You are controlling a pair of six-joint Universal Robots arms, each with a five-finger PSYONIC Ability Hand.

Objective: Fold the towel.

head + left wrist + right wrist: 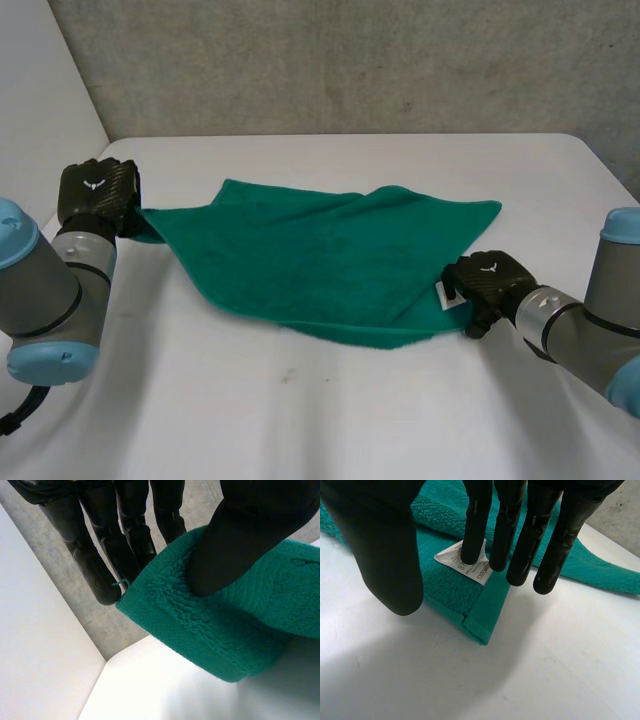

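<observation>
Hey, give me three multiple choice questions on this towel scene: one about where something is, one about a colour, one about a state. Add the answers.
1. Where is the white label?
A. at the towel corner, under the fingers of the right robot hand
B. in the towel's middle
C. at the far corner

2. What colour is the towel?
A. blue
B. green
C. red

3. What is the left robot hand doing?
A. hovering open
B. pinching a towel corner
C. pressing the towel's middle flat

Answers:
1 A: the right wrist view shows straight fingers on the label at the corner.
2 B: it is green in every view.
3 B: the left wrist view shows the thumb pressing the corner against the fingers.
</observation>
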